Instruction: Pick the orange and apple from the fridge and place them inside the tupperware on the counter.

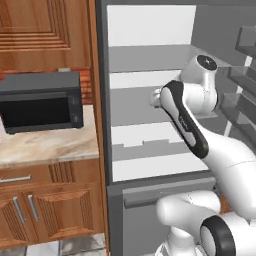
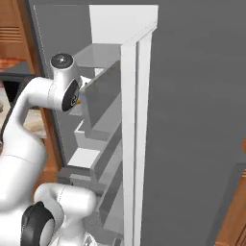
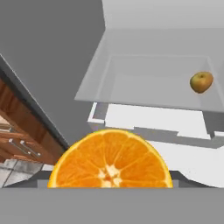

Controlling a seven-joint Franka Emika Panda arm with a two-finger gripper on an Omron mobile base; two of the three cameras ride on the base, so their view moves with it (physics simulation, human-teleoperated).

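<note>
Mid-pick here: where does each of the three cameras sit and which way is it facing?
Left base view: behind the arm's left, facing the open fridge, microwave and counter; the white arm rises lower right.
Right base view: behind its right, looking past the fridge's door edge at the shelves; arm lower left.
Hand view: looks along the tool at the orange and apple.
All share the fridge shelves.

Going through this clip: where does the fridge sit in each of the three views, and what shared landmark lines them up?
Left base view: the fridge takes the centre and right, open, shelves facing the camera.
Right base view: it runs from centre to right, seen along its grey side.
Hand view: its shelf spans the upper half, with the apple on it.
Shared landmark: the brown wooden cabinets, left of the fridge.
</note>
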